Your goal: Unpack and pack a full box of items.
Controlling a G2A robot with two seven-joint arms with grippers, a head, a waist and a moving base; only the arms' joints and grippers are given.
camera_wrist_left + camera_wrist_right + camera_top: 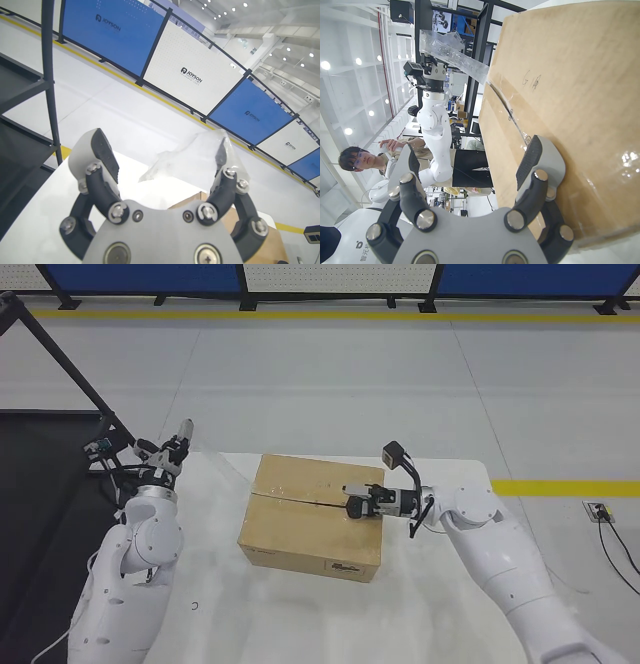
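A closed cardboard box stands in the middle of the white table. My right gripper is open over the box top, and one of its pads rests on the cardboard beside the centre seam. My left gripper is raised off the box's far left corner, open. A strip of clear tape clings to one of its fingers. In the right wrist view the tape stretches from the seam's far end up to that gripper.
A black metal rack stands just left of the table, close to my left arm. Its upright post rises beside the left gripper. A tiny ring lies on the table near the front left. Blue and white fence panels line the back.
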